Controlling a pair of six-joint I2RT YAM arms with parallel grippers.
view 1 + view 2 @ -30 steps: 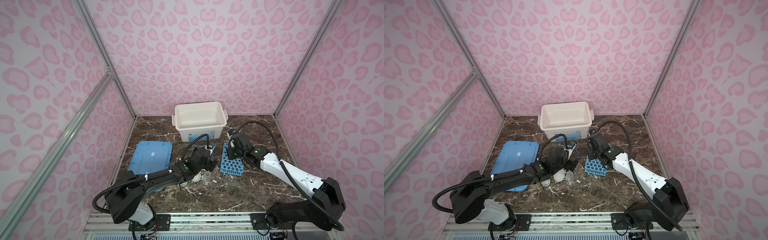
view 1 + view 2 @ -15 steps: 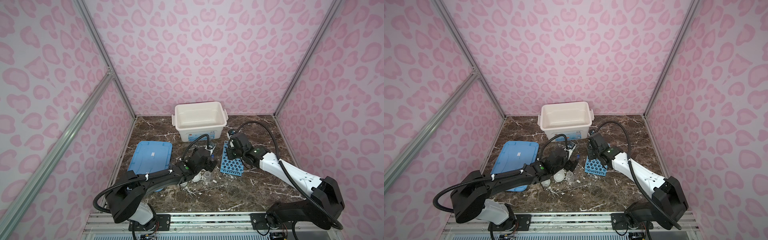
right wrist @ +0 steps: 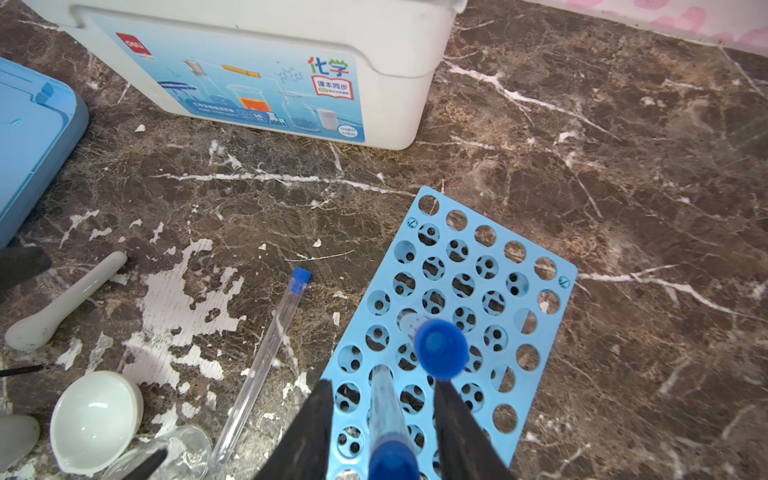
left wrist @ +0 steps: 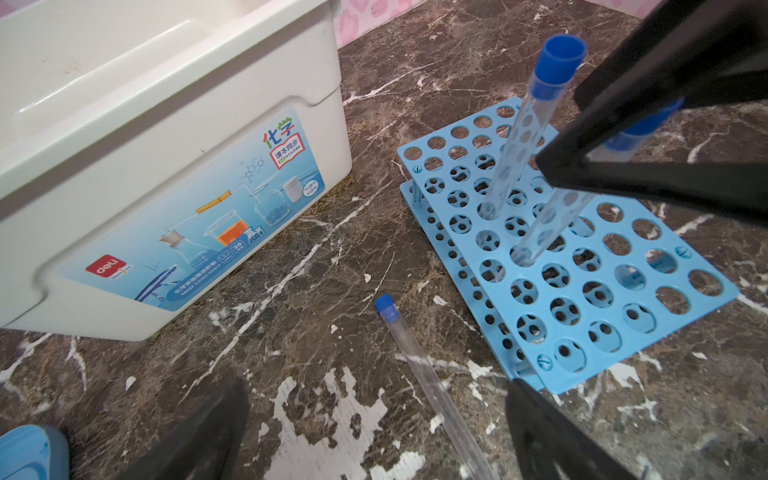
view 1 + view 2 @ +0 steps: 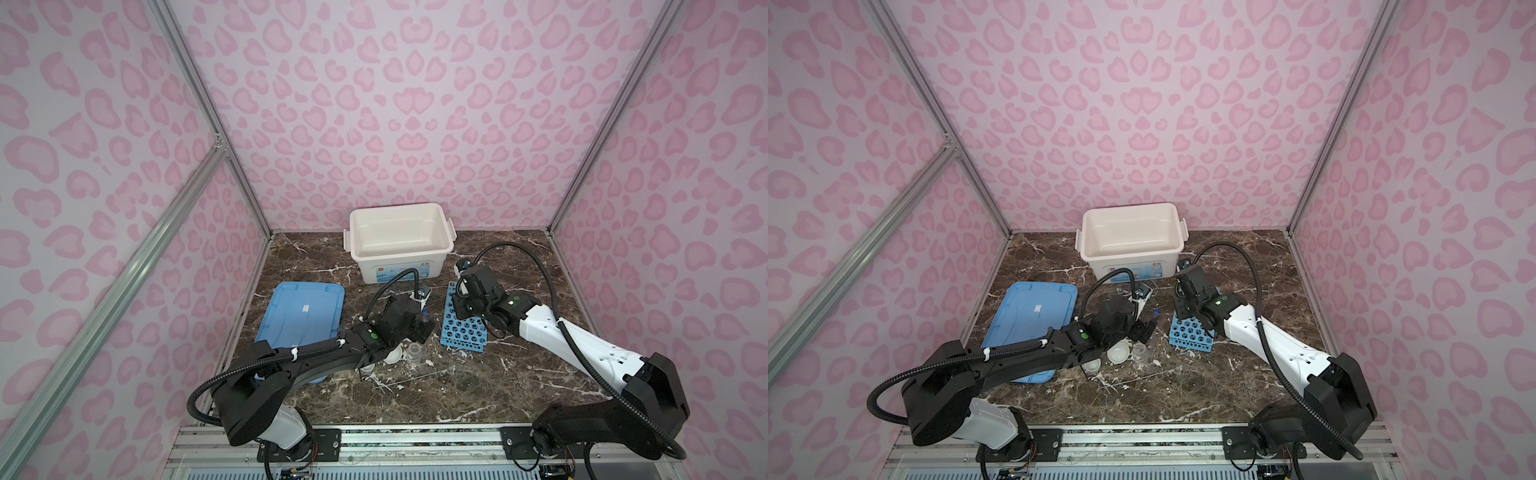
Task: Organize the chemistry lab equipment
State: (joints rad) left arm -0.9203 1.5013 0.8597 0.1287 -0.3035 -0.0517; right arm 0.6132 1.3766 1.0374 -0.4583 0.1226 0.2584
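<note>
Blue rack [image 3: 503,270] is sitting on the marble bench [image 3: 623,166] near the white box [image 3: 395,50], with one capped tube [image 3: 440,349] and a second tube [image 3: 384,419] standing in it. Right tool [image 3: 383,383] is straddling the second tube, jaws parted and not touching it. Left tool [image 4: 376,384] is hovering wide open, its jaws either side of a third tube [image 4: 419,365] lying flat on the bench beside the rack.

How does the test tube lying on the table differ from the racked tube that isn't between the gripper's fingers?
The loose tube lies flat on the marble table beside the blue rack; the racked tube stands in a hole, leaning slightly. The loose tube's cap points towards the white box; the racked tube's cap points up. Both are clear, slim and blue-capped.
</note>
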